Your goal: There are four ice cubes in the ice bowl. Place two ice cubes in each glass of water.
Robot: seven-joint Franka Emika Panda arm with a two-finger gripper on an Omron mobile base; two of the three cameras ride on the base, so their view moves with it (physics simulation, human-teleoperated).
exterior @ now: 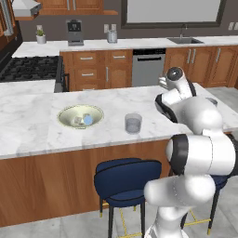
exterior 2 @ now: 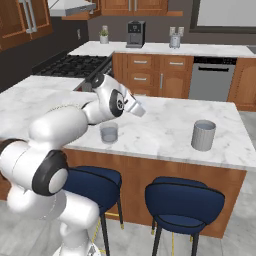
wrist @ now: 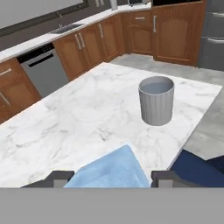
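A pale blue ice cube sits between my gripper's dark fingertips, held above the marble island. Ahead of it stands a grey ribbed glass of water, the same tumbler as the one at the island's right end. The other glass of water stands near the front edge, close under my forearm. At the left, the cream-green ice bowl holds a blue ice cube and a whitish one.
Two navy stools stand under the island's front edge. A stove lies at the left behind the island. The back counter carries a coffee machine and a sink.
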